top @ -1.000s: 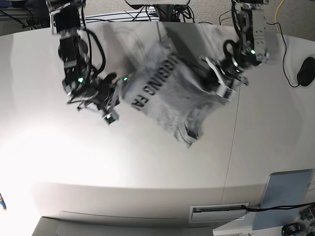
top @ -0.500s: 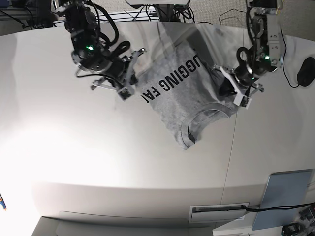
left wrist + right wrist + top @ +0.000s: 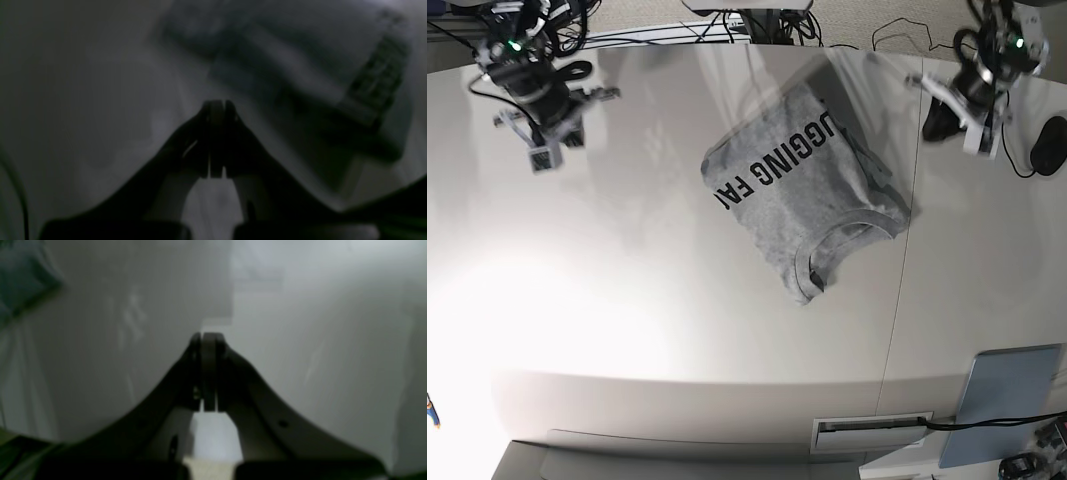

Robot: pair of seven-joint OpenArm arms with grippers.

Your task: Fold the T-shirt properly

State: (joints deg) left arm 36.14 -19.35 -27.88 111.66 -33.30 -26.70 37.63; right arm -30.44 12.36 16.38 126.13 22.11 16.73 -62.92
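Robotics lab, wide white table (image 3: 627,330), cable tangle (image 3: 757,25) behind, computer mouse (image 3: 1049,145) at edge

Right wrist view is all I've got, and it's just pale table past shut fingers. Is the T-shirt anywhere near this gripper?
Observer: No. In the base view the T-shirt lies mid-table as a folded bundle, and the right gripper is off it, near the table's far corner.
Operator: And the left gripper?
Observer: The left gripper is also clear of the cloth, at the opposite far side, shut and empty.
Operator: Which side of the shirt is up?
Observer: The lettered side; black block letters show on top, and the ribbed collar points toward the table's near edge.
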